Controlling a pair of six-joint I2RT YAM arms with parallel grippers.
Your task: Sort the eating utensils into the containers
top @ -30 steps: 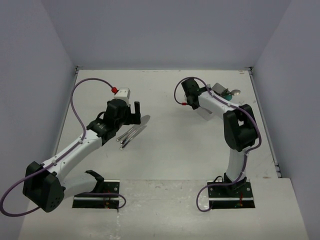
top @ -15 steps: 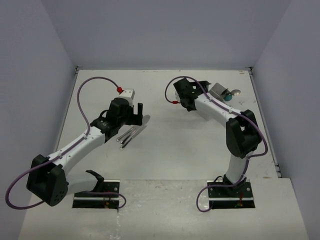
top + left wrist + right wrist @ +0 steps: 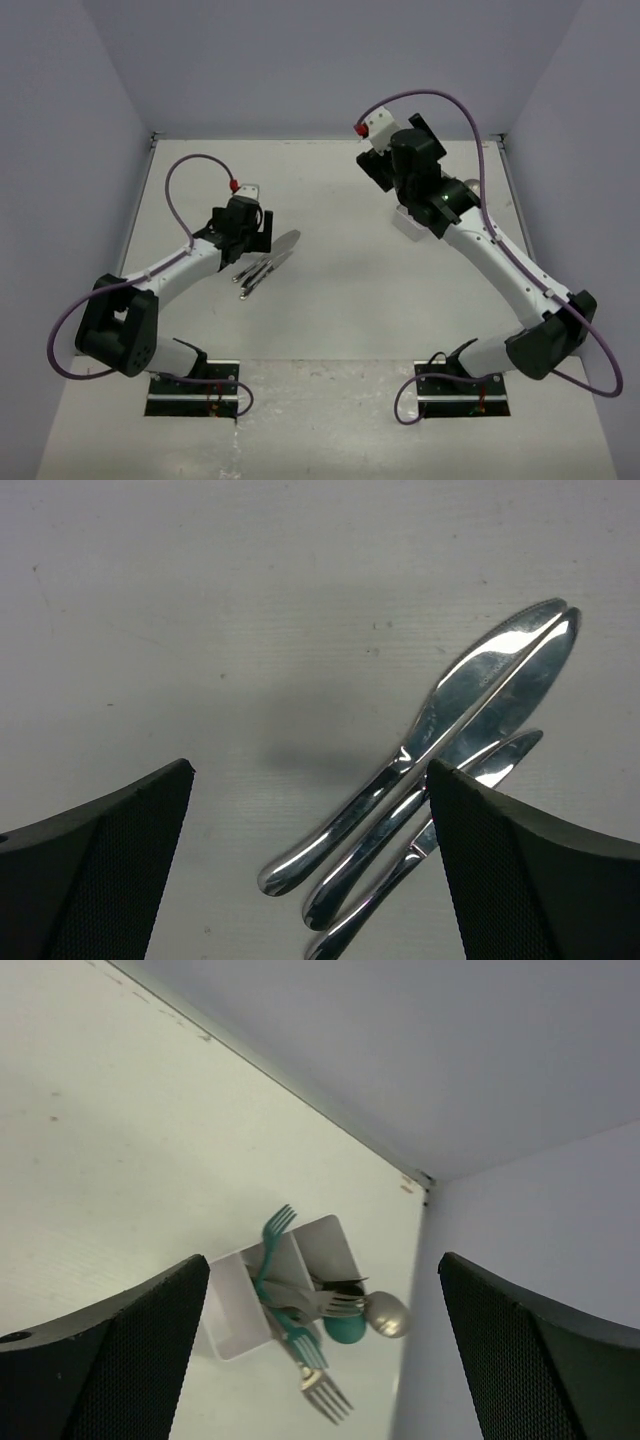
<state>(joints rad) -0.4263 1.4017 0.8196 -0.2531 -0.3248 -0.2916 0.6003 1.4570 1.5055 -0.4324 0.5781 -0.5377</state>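
Observation:
Three silver knives (image 3: 262, 264) lie side by side on the table, blades toward the far right. My left gripper (image 3: 261, 233) hovers open just over them. In the left wrist view the knives' (image 3: 455, 712) handles lie between the fingers, close to the right finger (image 3: 530, 870), and my left gripper (image 3: 308, 770) holds nothing. My right gripper (image 3: 380, 168) is open and empty, raised above the white container (image 3: 232, 1315). Teal forks (image 3: 272, 1238), a silver fork (image 3: 326, 1393), a teal spoon (image 3: 347, 1328) and a silver spoon (image 3: 389, 1313) stick out of the container's compartments.
The container (image 3: 407, 223) stands at the back right, partly hidden under the right arm, near the right wall (image 3: 520, 1210). Walls close the table on three sides. Both arm bases (image 3: 195, 385) sit at the near edge.
The right gripper has opened and lifted up and away from the container, with the arm stretched out. The left gripper has shifted a little over the knives and stays open.

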